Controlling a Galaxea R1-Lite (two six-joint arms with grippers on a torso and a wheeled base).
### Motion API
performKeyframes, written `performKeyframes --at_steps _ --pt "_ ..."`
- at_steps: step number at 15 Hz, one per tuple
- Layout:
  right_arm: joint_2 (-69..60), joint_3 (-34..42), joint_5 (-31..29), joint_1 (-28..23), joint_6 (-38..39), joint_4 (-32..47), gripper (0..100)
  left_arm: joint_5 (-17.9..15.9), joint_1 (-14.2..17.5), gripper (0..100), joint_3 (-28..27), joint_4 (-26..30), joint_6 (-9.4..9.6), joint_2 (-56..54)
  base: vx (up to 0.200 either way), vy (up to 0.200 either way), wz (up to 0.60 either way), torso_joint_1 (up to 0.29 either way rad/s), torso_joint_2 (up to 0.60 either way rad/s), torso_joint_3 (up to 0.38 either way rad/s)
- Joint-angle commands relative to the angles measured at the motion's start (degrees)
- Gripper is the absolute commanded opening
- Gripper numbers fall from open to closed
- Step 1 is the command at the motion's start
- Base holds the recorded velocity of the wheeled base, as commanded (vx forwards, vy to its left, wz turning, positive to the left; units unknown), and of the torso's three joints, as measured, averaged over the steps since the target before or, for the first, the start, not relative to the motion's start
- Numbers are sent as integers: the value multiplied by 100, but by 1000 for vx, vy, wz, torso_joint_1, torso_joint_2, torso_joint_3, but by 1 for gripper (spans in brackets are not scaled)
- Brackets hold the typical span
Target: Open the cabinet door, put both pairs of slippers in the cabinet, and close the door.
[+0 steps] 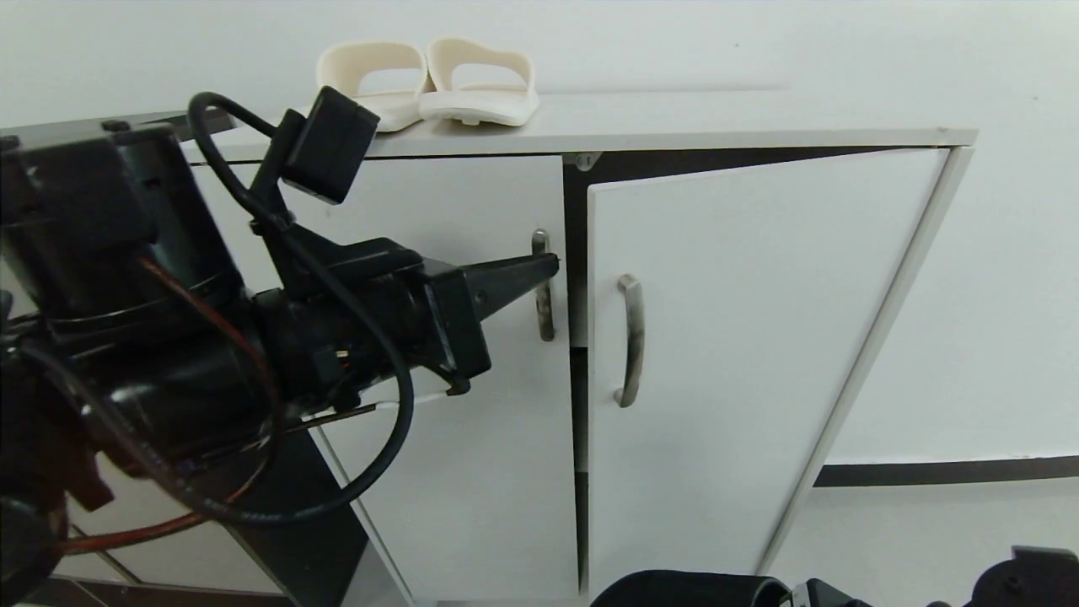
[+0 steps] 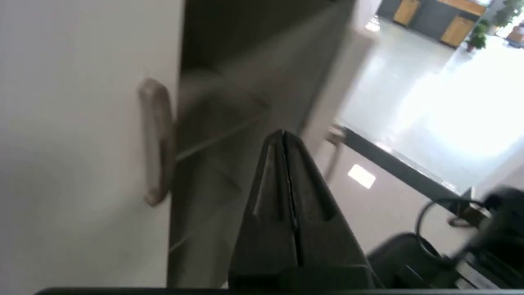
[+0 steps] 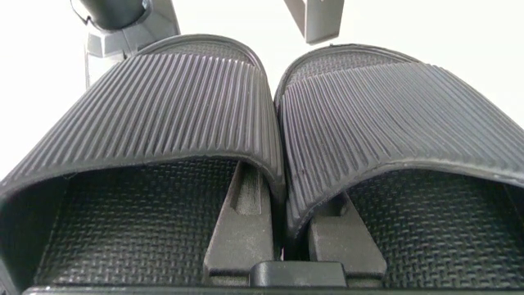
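White laminate covers the low two-door cabinet (image 1: 716, 118) in front of me in the head view. My left claw (image 1: 552, 263) is held out level toward it. Its tip is at the upper part of the left handle (image 1: 545, 319), a curved metal bar on the left door (image 1: 472, 438); I cannot tell whether tip and bar touch. Just past the tip runs a dark gap. Beyond that stands the right door (image 1: 759, 337), ajar, with the right handle (image 1: 629, 337), another curved metal bar. Well above the claw, on the cabinet's top board, a pair of cream open-toe rubber slippers (image 1: 430, 84) lies side by side, the two touching each other.

In the left wrist view, my left claw (image 2: 284, 156) is narrow. Its two black fingers lie pressed flat together with nothing between them. Beside the tip and a little farther off is a metal bar handle (image 2: 155, 139) on a white panel; I cannot tell which door it belongs to. Straight beyond the tip is the cabinet's dark inside, blurred.

In the right wrist view, my right claw (image 3: 286, 225) holds a pair of dark grey ribbed rubber slippers (image 3: 188, 106). One finger (image 3: 241, 221) reaches under each strap. The slippers' two inner side walls are pressed together and clamped between the fingers. The studded footbeds lie on either side of the claw.
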Motion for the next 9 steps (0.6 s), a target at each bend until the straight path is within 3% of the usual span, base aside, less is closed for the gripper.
performKeyframes --at_steps 1,5,9 --pt "-2 39 -6 1 -65 -3 0 -19 128 0 -412 -20 -10 597 0 0 0 0 0 0" --pt "7 118 -15 10 -83 15 0 -274 66 0 -632 -20 -10 790 0 0 0 0 0 0" --pt "51 179 -15 98 -74 15 0 -274 66 0 -667 -20 -10 895 0 0 0 0 0 0"
